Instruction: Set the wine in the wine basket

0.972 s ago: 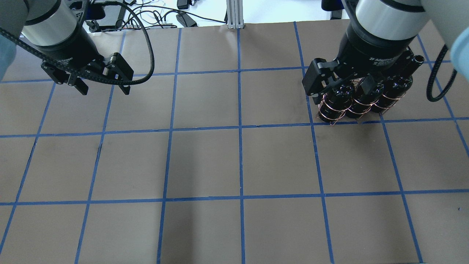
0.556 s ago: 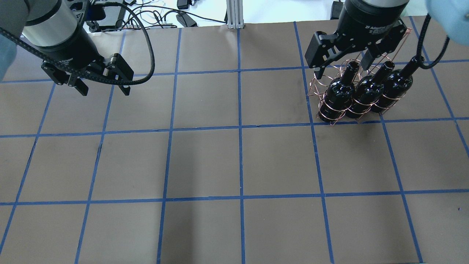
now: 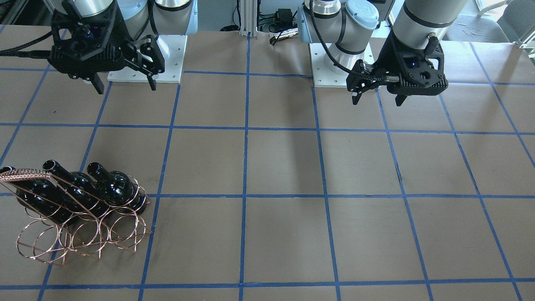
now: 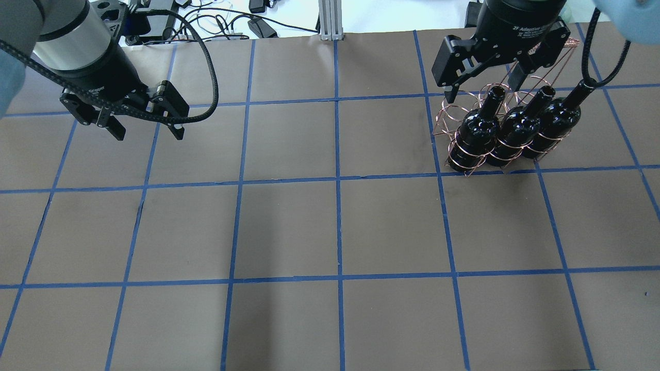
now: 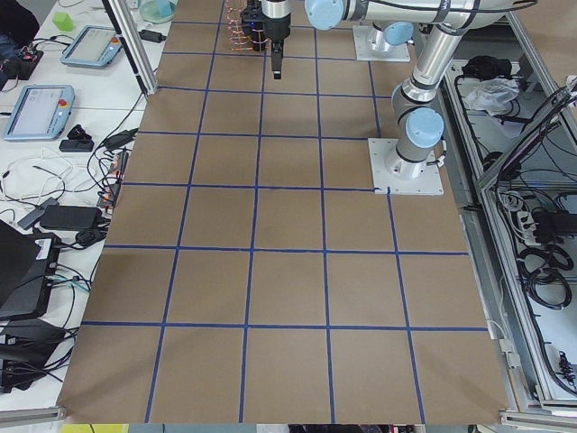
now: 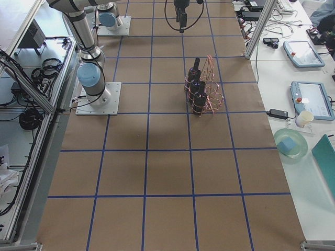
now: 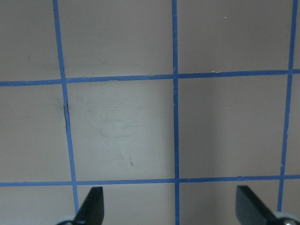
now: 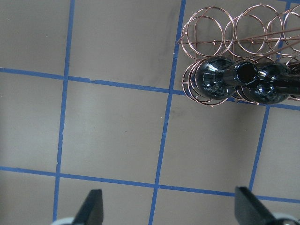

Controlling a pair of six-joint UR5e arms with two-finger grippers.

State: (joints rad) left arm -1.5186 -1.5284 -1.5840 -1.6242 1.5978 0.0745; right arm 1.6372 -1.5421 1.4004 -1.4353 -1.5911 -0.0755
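Note:
The rose-gold wire wine basket [image 4: 447, 114] stands at the far right of the table and also shows in the front view [image 3: 83, 236] and the right wrist view [image 8: 213, 26]. Three glossy black wine bottles [image 4: 477, 135] [image 4: 515, 135] [image 4: 556, 121] lean side by side in its ring loops, necks tilted up. My right gripper [image 4: 482, 88] hangs open and empty above the bottle necks, touching nothing. My left gripper [image 4: 149, 135] is open and empty over bare table at the far left, and also shows in the front view [image 3: 376, 100].
Brown table [image 4: 335, 232] with a blue tape grid. Cables and power bricks [image 4: 247, 23] lie past the far edge. The two arm bases [image 3: 146, 58] [image 3: 334, 62] stand on white plates on the robot's side. Tablets and a cup [image 6: 303, 117] sit on a side bench.
My right gripper has moved back from high over the bottles, uncovering their necks and the basket. My left gripper has barely shifted. The bottles stay in the basket.

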